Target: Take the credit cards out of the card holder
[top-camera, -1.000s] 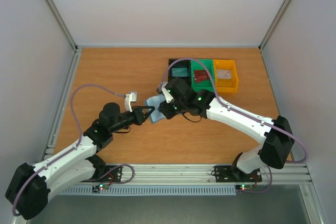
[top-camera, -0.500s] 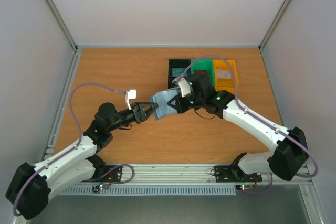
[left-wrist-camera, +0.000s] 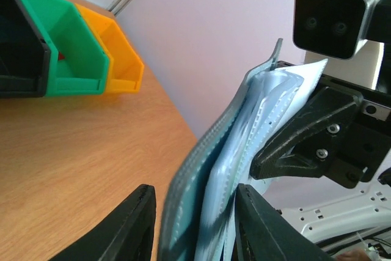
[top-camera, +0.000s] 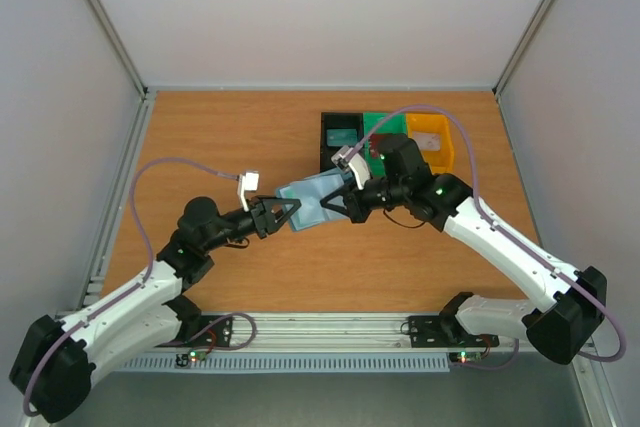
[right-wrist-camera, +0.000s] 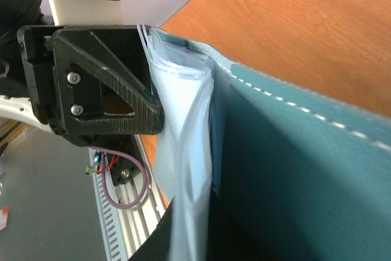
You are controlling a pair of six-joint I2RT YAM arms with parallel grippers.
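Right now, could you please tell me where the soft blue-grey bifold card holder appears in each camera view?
Top external: the soft blue-grey bifold card holder is at the picture's centre.
Left wrist: the holder is at lower centre, standing on edge.
Right wrist: the holder fills the right half.
Shared landmark: the wooden tabletop.

The right gripper (top-camera: 342, 203) has drawn back to the right, holding the card holder (top-camera: 312, 201) between the left gripper's open fingers.

Three coloured bins (top-camera: 375, 125) on wooden table (top-camera: 220, 127)
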